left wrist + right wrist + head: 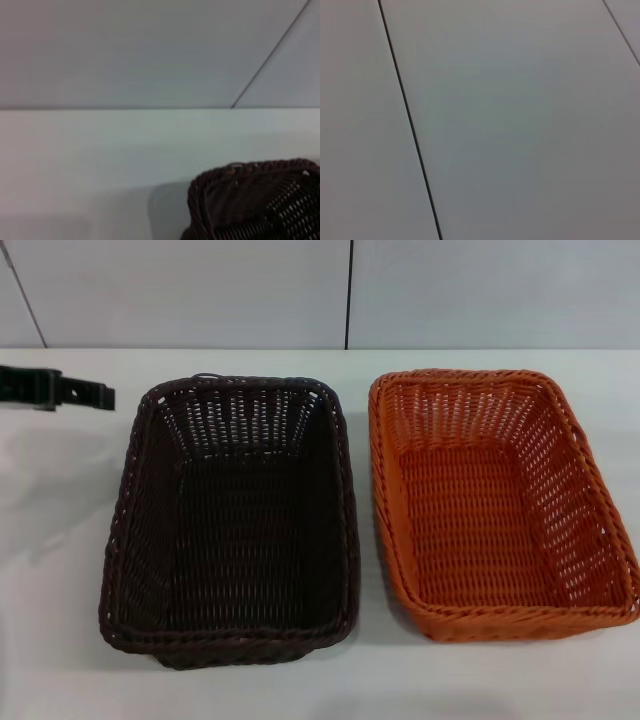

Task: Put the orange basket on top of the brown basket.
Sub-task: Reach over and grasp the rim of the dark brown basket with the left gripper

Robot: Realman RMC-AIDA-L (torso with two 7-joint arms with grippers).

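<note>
**Baskets Side by Side, Stacking Not Yet Begun**

In the head view, the brown basket (232, 525) is seen on the white tabletop (60, 570), left of centre, and the orange basket (497, 502) is set just beside it on the right, a narrow strip of tabletop being left between the two rims; both are upright and nothing is seen inside either. The left tool (58, 391) is seen only as a dark part reaching in from the left edge, near the far left corner of the brown basket but apart from it; whether it is spread or closed cannot be told. The right tool is not seen in this view.

In the left wrist view, a corner of the brown basket's braided rim (260, 200) is shown against the pale tabletop and the wall behind; no fingers of that arm are shown.

In the right wrist view, only a plain panelled wall (520, 125) with dark seams is shown; neither basket is caught, so the right arm is judged to be held away from the work.

The step in hand is judged to be the very start, the orange basket being ungrasped; an approach to its rim is called for next, then a lift clear of the brown basket's rim and a level setting-down upon it.
</note>
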